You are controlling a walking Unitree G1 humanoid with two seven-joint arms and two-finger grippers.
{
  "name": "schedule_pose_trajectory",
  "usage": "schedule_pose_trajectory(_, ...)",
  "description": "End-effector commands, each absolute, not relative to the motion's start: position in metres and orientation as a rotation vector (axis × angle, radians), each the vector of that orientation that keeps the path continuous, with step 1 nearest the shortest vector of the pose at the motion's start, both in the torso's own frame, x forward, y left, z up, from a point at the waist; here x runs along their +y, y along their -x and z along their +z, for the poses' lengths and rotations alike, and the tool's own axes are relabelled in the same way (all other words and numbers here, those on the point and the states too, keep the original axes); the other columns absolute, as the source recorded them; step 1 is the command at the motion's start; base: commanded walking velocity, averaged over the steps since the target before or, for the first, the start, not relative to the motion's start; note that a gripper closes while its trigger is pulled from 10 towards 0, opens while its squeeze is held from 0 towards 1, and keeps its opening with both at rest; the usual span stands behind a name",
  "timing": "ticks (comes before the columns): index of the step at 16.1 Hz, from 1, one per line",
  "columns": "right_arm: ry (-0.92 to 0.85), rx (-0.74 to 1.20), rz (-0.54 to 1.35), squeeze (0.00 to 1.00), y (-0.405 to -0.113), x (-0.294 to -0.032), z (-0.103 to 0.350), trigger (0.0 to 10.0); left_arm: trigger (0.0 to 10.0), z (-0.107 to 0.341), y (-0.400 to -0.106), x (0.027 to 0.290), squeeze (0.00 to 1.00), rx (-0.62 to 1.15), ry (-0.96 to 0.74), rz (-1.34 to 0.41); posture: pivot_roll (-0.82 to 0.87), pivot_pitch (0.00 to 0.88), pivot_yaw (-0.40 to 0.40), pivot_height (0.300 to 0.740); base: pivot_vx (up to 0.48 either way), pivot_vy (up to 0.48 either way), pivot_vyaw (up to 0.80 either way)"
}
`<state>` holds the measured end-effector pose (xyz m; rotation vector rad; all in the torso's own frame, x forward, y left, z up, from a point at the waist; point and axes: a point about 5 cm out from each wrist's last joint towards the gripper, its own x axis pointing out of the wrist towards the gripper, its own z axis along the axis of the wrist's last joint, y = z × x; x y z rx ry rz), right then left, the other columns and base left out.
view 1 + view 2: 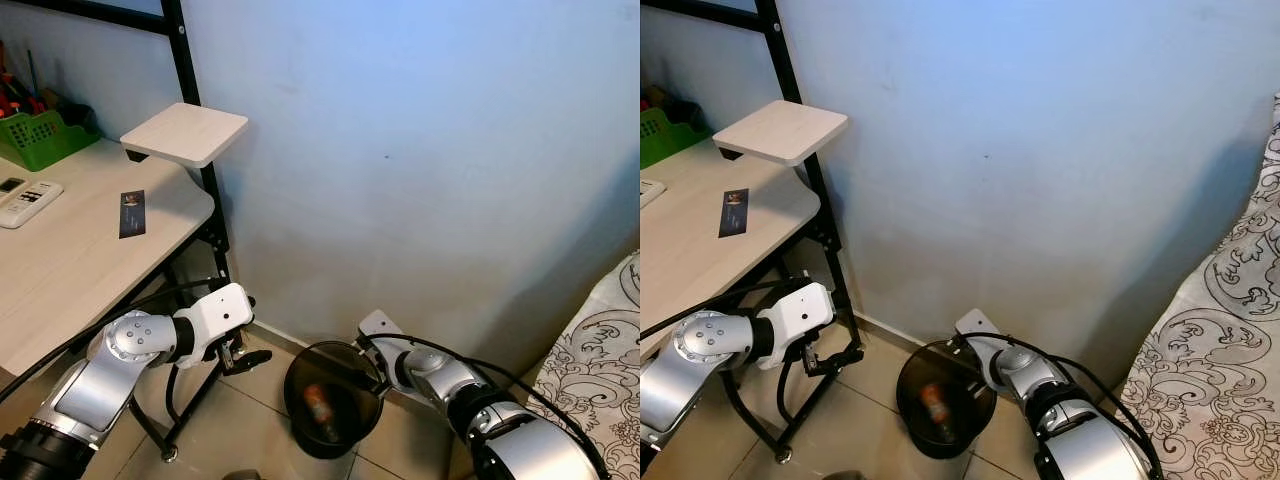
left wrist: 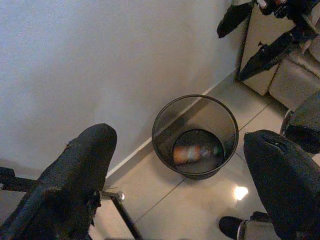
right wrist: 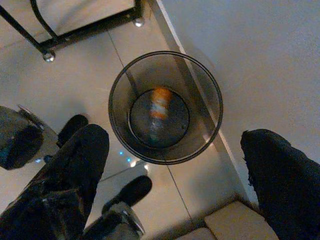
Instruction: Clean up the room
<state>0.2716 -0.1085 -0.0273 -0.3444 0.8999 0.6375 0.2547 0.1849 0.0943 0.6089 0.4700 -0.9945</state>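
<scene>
Bottle (image 3: 159, 102) lies inside a black mesh wastebasket (image 3: 210, 130) against the wall (image 1: 420, 150), beside the desk (image 1: 70, 260); left gripper (image 2: 175, 165) and right gripper (image 3: 170, 165) hover above, fingers spread, empty.

bottle (image 1: 319, 404) in bin (image 1: 298, 375)

Head pair looking down from above; both wrists aimed down nearer, all sharing the bin (image 1: 330, 400).

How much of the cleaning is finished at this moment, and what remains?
Done: a bottle lies in the bin. In hand: nothing; the right gripper is open above the bin, the left gripper open nearby. Possibly left: the card and remote on the desk.
</scene>
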Motion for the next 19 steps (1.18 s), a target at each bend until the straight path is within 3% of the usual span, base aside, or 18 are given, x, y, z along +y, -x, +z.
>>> schedule_pose_trajectory(1, 0.319, 0.878, 0.631, 1.00, -0.274, -0.108, -0.025, 10.0, 10.0, 0.096, -0.256, 0.185, 0.00, 0.466, -0.614, -0.988, 0.16, 0.000, -0.031, 0.740, 0.000, 0.000, 0.00)
schedule_pose_trajectory(3, 0.258, 0.816, 0.595, 1.00, -0.280, -0.111, -0.019, 10.0, 10.0, 0.096, -0.256, 0.182, 0.00, 0.444, -0.582, -0.944, 0.17, 0.000, -0.042, 0.740, 0.000, 0.000, 0.00)
schedule_pose_trajectory(6, 0.075, 0.542, 0.403, 1.00, -0.296, -0.140, 0.008, 10.0, 10.0, 0.103, -0.260, 0.175, 0.00, 0.336, -0.376, -0.697, 0.13, 0.000, -0.033, 0.740, 0.000, 0.000, 0.00)
schedule_pose_trajectory(10, -0.053, 0.222, 0.210, 1.00, -0.285, -0.159, 0.063, 10.0, 10.0, 0.110, -0.258, 0.180, 0.00, 0.238, -0.250, -0.388, 0.08, 0.000, -0.006, 0.740, 0.000, 0.000, -0.40)
schedule_pose_trajectory(15, -0.115, 0.157, 0.174, 1.00, -0.261, -0.146, 0.090, 10.0, 10.0, 0.116, -0.251, 0.173, 0.00, 0.223, -0.221, -0.303, 0.05, 0.000, 0.018, 0.740, 0.000, 0.000, -0.80)
schedule_pose_trajectory(19, -0.112, 0.189, 0.195, 1.00, -0.261, -0.152, 0.091, 10.0, 10.0, 0.112, -0.250, 0.171, 0.00, 0.233, -0.246, -0.299, 0.04, 0.000, 0.038, 0.740, 0.000, 0.000, -0.79)
